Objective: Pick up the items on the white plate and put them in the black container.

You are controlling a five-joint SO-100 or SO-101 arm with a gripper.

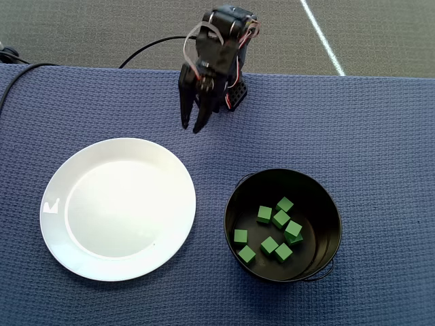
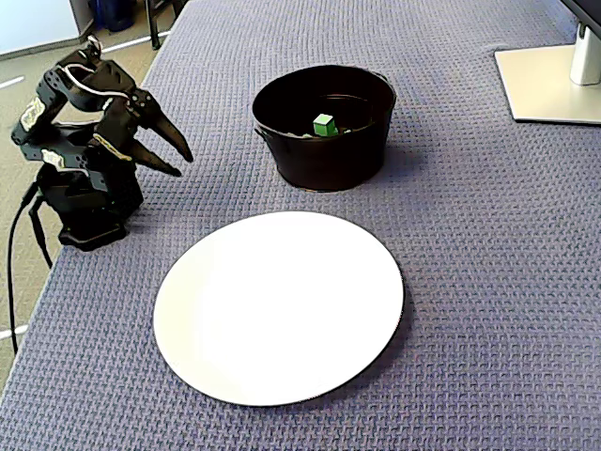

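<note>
My gripper (image 1: 191, 127), slightly parted and empty, sits at twelve o'clock; plate (image 1: 61, 238) bare, cubes (image 1: 272, 231) potted (image 1: 234, 197); only snagging risk remains.

The arm (image 2: 80, 141) is black plastic throughout, built of blocky segments on a squat black base (image 2: 89, 221). Pale ribbon wires loop over its top. Its gripper (image 1: 192, 127) ends in two long, tapering black fingers (image 2: 174, 141). A black cable (image 1: 153, 46) leaves toward nine o'clock in the overhead view.
</note>
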